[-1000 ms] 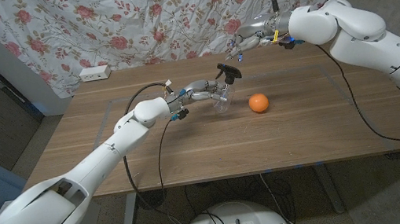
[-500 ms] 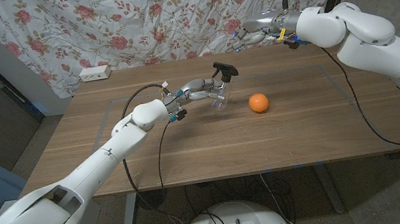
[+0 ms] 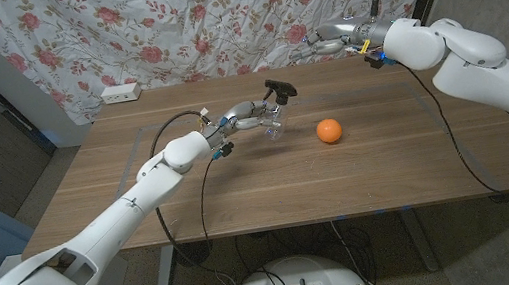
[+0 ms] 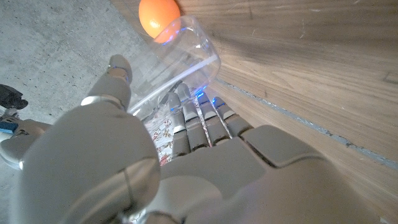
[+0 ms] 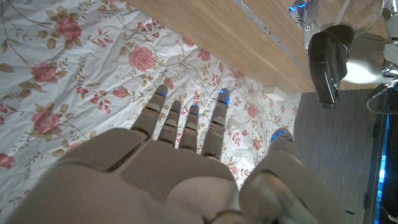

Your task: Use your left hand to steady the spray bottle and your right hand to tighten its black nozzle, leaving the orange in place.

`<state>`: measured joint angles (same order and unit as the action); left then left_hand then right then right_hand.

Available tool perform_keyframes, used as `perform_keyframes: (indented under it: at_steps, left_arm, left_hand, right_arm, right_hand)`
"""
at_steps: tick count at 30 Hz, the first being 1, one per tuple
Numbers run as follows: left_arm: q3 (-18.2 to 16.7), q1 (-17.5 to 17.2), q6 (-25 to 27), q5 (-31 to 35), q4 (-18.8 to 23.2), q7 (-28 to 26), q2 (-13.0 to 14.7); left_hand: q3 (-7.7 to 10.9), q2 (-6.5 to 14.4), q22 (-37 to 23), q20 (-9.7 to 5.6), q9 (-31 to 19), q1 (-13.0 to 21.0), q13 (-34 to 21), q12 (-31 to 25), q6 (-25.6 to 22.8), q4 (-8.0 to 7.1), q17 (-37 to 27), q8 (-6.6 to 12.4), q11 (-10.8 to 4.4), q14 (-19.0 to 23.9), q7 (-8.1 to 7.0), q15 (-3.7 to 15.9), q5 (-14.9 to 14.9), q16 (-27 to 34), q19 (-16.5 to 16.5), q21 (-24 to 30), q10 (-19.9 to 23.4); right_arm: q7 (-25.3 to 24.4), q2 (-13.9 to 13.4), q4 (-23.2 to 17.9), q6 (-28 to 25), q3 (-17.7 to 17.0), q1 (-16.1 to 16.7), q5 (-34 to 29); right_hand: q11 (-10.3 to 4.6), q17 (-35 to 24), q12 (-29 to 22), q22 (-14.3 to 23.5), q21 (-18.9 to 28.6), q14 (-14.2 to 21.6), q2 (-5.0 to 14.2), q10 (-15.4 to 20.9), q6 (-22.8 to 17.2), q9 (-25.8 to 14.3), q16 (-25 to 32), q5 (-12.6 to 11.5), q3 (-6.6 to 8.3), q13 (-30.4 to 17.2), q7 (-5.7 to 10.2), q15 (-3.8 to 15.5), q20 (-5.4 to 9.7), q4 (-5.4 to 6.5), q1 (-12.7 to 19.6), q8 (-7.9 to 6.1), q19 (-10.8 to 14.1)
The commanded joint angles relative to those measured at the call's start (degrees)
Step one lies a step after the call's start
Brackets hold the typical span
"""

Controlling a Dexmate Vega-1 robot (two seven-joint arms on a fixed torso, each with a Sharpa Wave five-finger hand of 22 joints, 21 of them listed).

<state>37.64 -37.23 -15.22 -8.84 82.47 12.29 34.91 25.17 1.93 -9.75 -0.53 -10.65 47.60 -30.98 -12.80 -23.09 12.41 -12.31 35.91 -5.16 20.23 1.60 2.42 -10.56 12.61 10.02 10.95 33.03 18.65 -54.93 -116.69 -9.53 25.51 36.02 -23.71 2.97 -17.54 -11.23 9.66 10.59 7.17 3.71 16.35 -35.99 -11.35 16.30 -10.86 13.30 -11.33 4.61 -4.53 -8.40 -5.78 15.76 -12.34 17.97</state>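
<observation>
- Near the middle of the head view, just right of centre, the spray bottle [image 3: 274, 119] is held in the left hand [image 3: 248, 115], tilted, with its black nozzle [image 3: 279, 88] uppermost and pointing right; whether its base touches the worktop [image 3: 389, 163] I cannot tell.
- Left fingers [image 4: 199, 121] are wrapped round the clear body, thumb on the other side, as the left wrist view shows.
- Up at the upper right of the head view, the right hand [image 3: 328, 38] hangs over the far edge of the worktop, well apart from the bottle; its fingers [image 5: 186, 124] are spread and hold nothing.
- Right of the bottle, near but apart from it, the orange [image 3: 330, 130] lies on the worktop.
- Handling, as I judge it: the body is thin clear plastic, seemingly empty, so light, smooth and likely to dent or slip under a hard squeeze. A firm, even grip round the body suits the left hand.
- The nozzle looks rigid; the right hand would best take it by the collar below the trigger head, since the projecting head gives leverage but could tip so light a bottle.
</observation>
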Motion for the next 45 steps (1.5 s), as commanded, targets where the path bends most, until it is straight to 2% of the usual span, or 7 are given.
perform_keyframes:
  at_steps: [1, 5, 10, 14, 24, 34, 45]
  left_arm:
    - [-1.8, -3.69, -0.36, 0.51, 2.15, -4.64, 1.13]
    - [-2.11, -4.3, -1.0, 0.01, 1.56, -5.3, 0.75]
    - [-2.34, -5.0, -1.88, -0.14, 0.6, -6.64, -0.06]
    - [-2.38, -5.16, -2.53, -0.64, -0.42, -6.96, -0.76]
    - [-2.11, -4.83, -3.42, -1.45, -2.3, -6.28, -1.6]
    - [-1.84, -4.78, -4.23, -2.66, -3.77, -4.93, -2.01]
    - [-1.53, -5.1, -4.58, -3.75, -5.02, -3.87, -2.37]
  left_hand:
    - [1.88, 4.45, -0.25, -0.02, 0.07, -5.05, 0.72, 0.59, -5.99, -2.26, 0.38, -1.51, -6.46, -1.28, -7.18, 5.34, -0.21, -0.87, -0.9, -0.29, -1.66]
    - [1.63, 4.23, -0.26, -0.13, 0.2, -5.32, 1.71, 1.02, -5.73, -2.33, 0.86, -2.93, -6.73, -2.36, -7.61, 5.06, -0.19, -1.34, -2.14, -0.47, -2.85]
    - [1.28, 3.94, -0.25, -0.23, 0.34, -5.76, 3.04, 1.39, -4.74, -2.41, 1.34, -5.03, -6.96, -4.27, -7.92, 4.77, -0.17, -1.93, -3.68, -0.57, -4.09]
    - [0.99, 3.7, -0.25, -0.31, 0.41, -6.18, 4.36, 1.77, -3.63, -2.45, 1.66, -7.08, -7.0, -5.66, -8.53, 4.42, -0.16, -2.15, -4.78, -0.52, -5.73]
    - [0.23, 3.28, -0.22, -0.61, 0.5, -7.66, 7.39, 2.1, -2.71, -2.76, 2.07, -10.95, -7.08, -9.7, -9.23, 3.87, -0.04, -2.56, -8.93, -0.88, -8.99]
    - [-0.18, 3.14, -0.17, -0.73, 0.53, -8.89, 10.05, 2.34, -1.43, -2.8, 2.34, -14.27, -7.15, -12.84, -9.77, 3.9, -0.01, -2.67, -11.14, -0.64, -11.6]
    - [-0.58, 2.96, -0.13, -0.85, 0.56, -10.28, 12.94, 2.53, 0.38, -2.9, 2.49, -17.82, -7.25, -16.11, -10.59, 3.61, 0.07, -2.77, -14.1, -0.85, -14.69]
  right_arm:
    - [-4.46, 0.4, 0.39, -2.65, -1.34, 2.77, 5.97]
    - [-5.43, 0.5, 0.75, -3.29, -1.05, 2.86, 7.37]
    - [-7.03, 1.06, 1.56, -3.73, -1.17, 3.41, 10.07]
    - [-8.21, 1.49, 2.43, -3.89, -1.22, 3.71, 12.19]
    - [-11.7, 2.64, 5.57, -1.51, -0.86, 4.42, 16.5]
    - [-16.1, 4.22, 9.26, 3.49, -1.65, 6.56, 21.31]
    - [-20.62, 7.51, 15.56, 12.61, -2.0, 8.79, 25.92]
  right_hand:
    - [0.11, 0.03, -0.24, 0.11, 0.06, -0.75, 0.18, -0.42, 1.43, -0.14, -0.44, -0.5, 0.31, -0.27, -0.32, -1.46, 0.02, -0.61, 0.24, 0.55, -0.25]
    - [0.78, 0.26, -0.21, 0.08, 0.0, -0.94, 0.21, -0.63, 2.19, -0.14, -0.73, -0.5, 0.38, -0.26, -0.86, -2.01, 0.62, -0.85, 0.32, 0.85, -0.54]
    - [0.81, 0.42, -0.15, 0.05, -0.03, -0.94, 0.27, -0.94, 3.56, -0.12, -0.89, -0.49, 0.39, -0.24, -0.89, -2.1, 0.8, -0.96, 0.25, 1.35, -0.78]
    - [0.97, 0.66, -0.26, 0.0, -0.04, -1.21, 0.32, -0.85, 6.85, -0.03, -1.26, -0.45, 0.25, -0.19, -0.7, -2.74, 0.84, -0.94, -0.29, 2.24, -1.1]
    - [1.32, 0.85, -0.1, -0.03, -0.09, -2.22, 0.38, -1.3, 8.55, 0.11, -1.87, -0.42, 0.06, -0.12, -1.09, -2.83, 0.91, -0.79, -0.99, 2.29, -1.51]
    - [1.17, 1.17, -0.09, -0.06, -0.17, -3.18, 0.38, -1.51, 11.16, 0.28, -2.51, -0.43, -0.1, -0.04, -1.04, -2.57, 1.64, -0.8, -1.57, 2.52, -2.1]
    - [0.83, 1.56, 0.01, -0.09, -0.07, -3.27, 0.34, -1.8, 12.65, 0.46, -2.82, -0.45, -0.25, 0.08, -0.99, -1.78, 2.49, -0.72, -2.22, 2.49, -2.12]
